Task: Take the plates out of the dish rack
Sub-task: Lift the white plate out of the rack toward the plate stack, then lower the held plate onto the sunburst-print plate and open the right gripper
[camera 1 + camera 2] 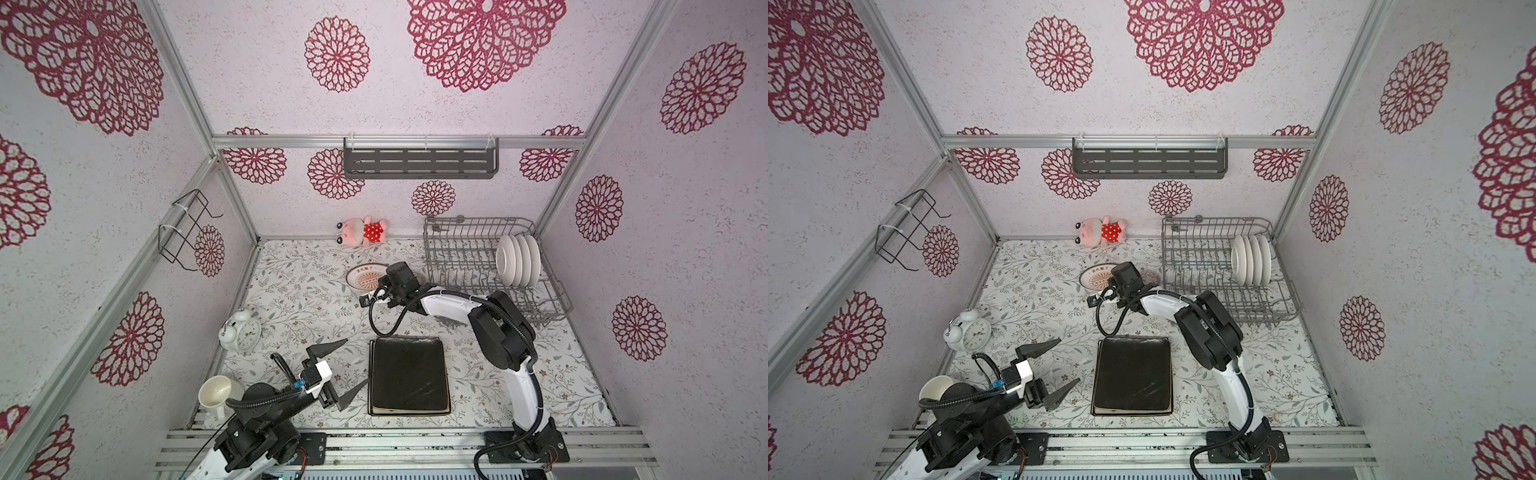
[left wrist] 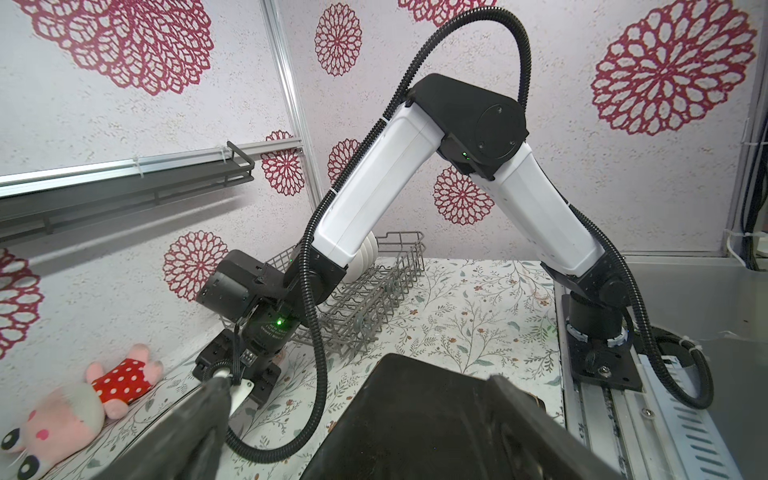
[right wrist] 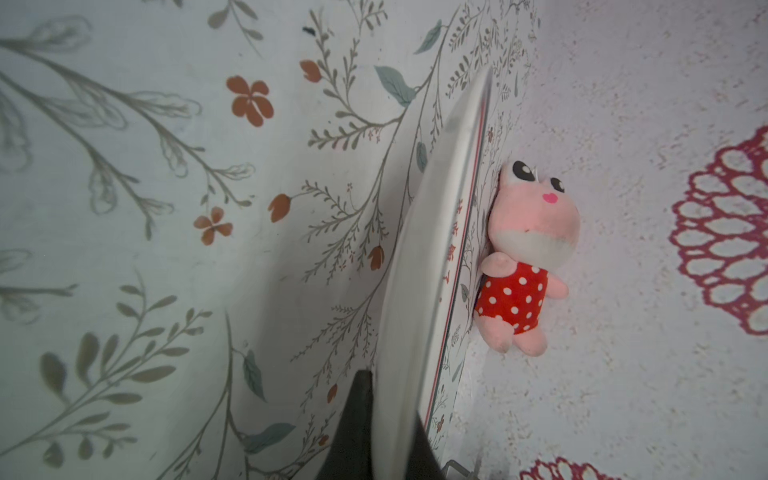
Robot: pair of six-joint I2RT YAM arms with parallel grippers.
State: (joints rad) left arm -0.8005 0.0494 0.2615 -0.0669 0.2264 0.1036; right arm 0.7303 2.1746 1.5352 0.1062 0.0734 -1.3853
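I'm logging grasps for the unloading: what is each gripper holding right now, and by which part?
The right gripper is shut on a round printed white plate, pinching its rim. The left gripper is open and empty.

My head cameras hang high over the front edge of the bench (image 1: 299, 299) and look down and back. Both top views take in the whole cell, with the rack (image 1: 469, 253) in the far right corner. My left wrist camera sits low near the front, well apart from the rack (image 2: 374, 286), and faces it across the bench, with my right arm between. My right wrist camera, just left of the rack, is rolled on its side. It looks along my right end effector (image 3: 390, 432), very close to a plate (image 3: 428, 249), toward the toy (image 3: 519, 266). All four views share the toy.
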